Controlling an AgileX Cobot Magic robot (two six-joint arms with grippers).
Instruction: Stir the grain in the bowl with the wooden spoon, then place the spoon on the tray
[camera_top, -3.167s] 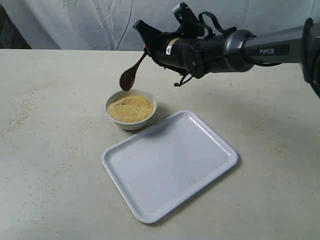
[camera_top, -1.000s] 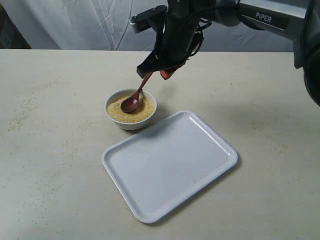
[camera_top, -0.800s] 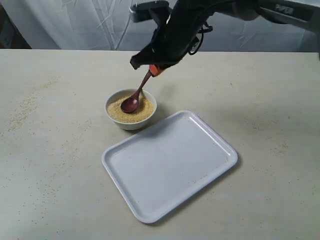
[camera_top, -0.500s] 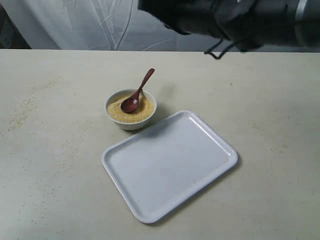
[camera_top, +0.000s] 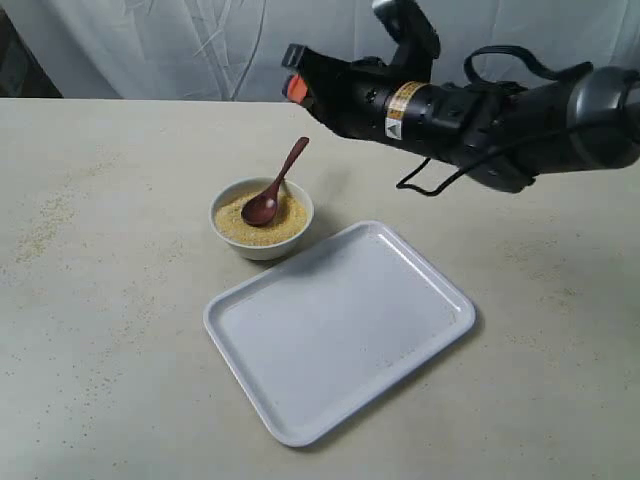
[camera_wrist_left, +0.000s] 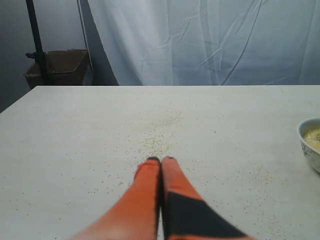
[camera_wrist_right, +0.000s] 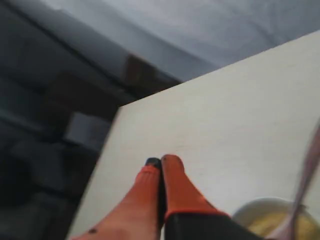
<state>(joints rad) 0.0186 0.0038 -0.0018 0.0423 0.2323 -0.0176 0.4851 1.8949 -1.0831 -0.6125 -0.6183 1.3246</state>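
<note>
Your wooden spoon (camera_top: 275, 188) stands free in the bowl (camera_top: 262, 248). Its head is bedded in the grain (camera_top: 240, 228) and its slim handle slants up over the bowl's far rim.

The right tool (camera_top: 293, 82) hangs above and beyond the bowl, past the handle's tip. Its fingers are pressed together on nothing. The left tool (camera_wrist_left: 160, 161) is likewise closed and empty, well above the bench (camera_top: 100, 300) and well away from the bowl.

Expect the spoon to be light and stiff, but its glossy finish will likely be slippery. Open wide and take it on the upper handle, clear of the bowl's rim. Clamp across the narrow width so it cannot twist.

The bowl looks small and light, so a sideways nudge on the handle could slide or tip it. The grain is loose and will probably scatter, so stir gently. The tray (camera_top: 340, 330) lies just beside the bowl, on its near side.
</note>
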